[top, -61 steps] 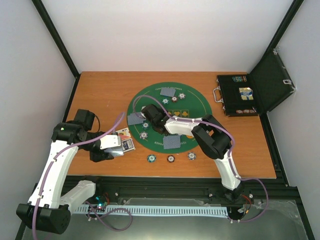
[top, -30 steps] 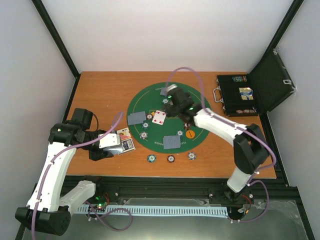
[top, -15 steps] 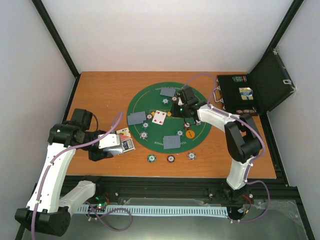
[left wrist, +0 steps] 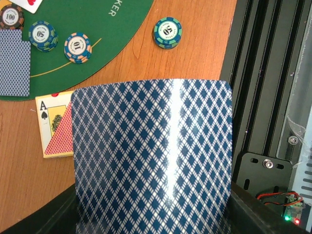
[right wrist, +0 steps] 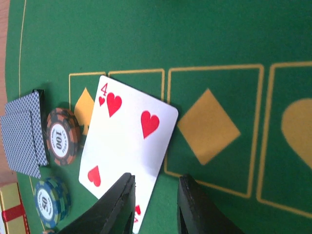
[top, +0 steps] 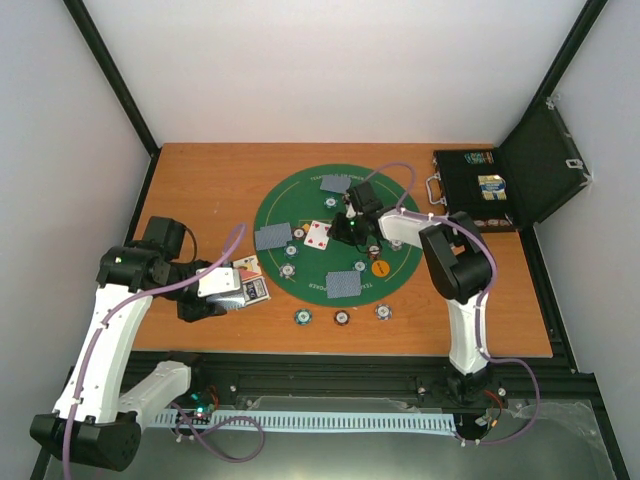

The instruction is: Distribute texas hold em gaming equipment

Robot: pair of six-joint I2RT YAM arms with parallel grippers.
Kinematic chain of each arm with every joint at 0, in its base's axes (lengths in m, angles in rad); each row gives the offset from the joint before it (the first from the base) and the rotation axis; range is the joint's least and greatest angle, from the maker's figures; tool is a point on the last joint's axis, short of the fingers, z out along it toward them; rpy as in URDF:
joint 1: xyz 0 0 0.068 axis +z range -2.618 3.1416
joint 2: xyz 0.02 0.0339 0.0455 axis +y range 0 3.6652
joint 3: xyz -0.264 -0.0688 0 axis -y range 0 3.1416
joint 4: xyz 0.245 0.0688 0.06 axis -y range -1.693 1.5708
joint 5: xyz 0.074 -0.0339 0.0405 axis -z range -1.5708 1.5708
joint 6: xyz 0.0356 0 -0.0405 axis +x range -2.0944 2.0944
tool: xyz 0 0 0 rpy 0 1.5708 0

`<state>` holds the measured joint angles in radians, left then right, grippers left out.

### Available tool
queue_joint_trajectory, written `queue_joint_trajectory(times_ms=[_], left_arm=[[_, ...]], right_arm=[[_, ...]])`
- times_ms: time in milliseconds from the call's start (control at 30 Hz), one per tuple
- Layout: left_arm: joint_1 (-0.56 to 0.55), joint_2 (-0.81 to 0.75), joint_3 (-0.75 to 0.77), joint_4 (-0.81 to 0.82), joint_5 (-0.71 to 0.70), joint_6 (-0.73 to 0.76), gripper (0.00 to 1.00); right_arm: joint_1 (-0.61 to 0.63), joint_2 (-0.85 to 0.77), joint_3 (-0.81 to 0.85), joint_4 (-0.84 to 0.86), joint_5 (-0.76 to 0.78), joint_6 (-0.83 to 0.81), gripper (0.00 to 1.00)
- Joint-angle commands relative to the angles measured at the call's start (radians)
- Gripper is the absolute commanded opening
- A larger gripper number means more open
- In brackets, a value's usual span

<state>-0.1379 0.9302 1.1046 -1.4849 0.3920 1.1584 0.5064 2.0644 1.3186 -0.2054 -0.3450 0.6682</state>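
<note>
My left gripper [top: 222,291] is shut on a deck of blue diamond-backed cards [left wrist: 151,156] that fills the left wrist view, held above the table left of the green mat [top: 395,215]. My right gripper [top: 347,228] is open and empty, low over the mat. Its left finger [right wrist: 117,207] overlaps the near edge of a face-up four of hearts [right wrist: 127,139], which also shows from above [top: 318,235]. Face-down cards lie on the mat at the left [top: 272,237], the front [top: 343,285] and the back [top: 336,184]. Striped chips [top: 287,270] and an orange disc [top: 379,268] sit on the mat.
Three chips [top: 342,318] lie in a row on the wood in front of the mat. A card box with an ace of spades [left wrist: 52,122] lies beside the left gripper. The open black case [top: 475,190] stands at the back right. Dark rails [left wrist: 263,97] line the near table edge.
The right gripper left the four of hearts face up on the mat and is now just right of the card. The left arm has barely moved.
</note>
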Motion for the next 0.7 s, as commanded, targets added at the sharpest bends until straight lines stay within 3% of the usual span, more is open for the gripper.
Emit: queue_joint_trajectory(times_ms=[0,400,667], left_arm=[[-0.001,0.008,0.032,0.008,0.011,0.0,0.04],[-0.001,0.02,0.026,0.02,0.011,-0.001,0.04],[-0.002,0.017,0.021,0.014,0.013,0.0,0.04]], right_arm=[[0.006,0.046,0.06,0.011,-0.011,0.038,0.25],[0.005,0.15,0.193,0.006,-0.021,0.065,0.25],[0.005,0.072,0.188,-0.029,-0.001,0.023,0.27]])
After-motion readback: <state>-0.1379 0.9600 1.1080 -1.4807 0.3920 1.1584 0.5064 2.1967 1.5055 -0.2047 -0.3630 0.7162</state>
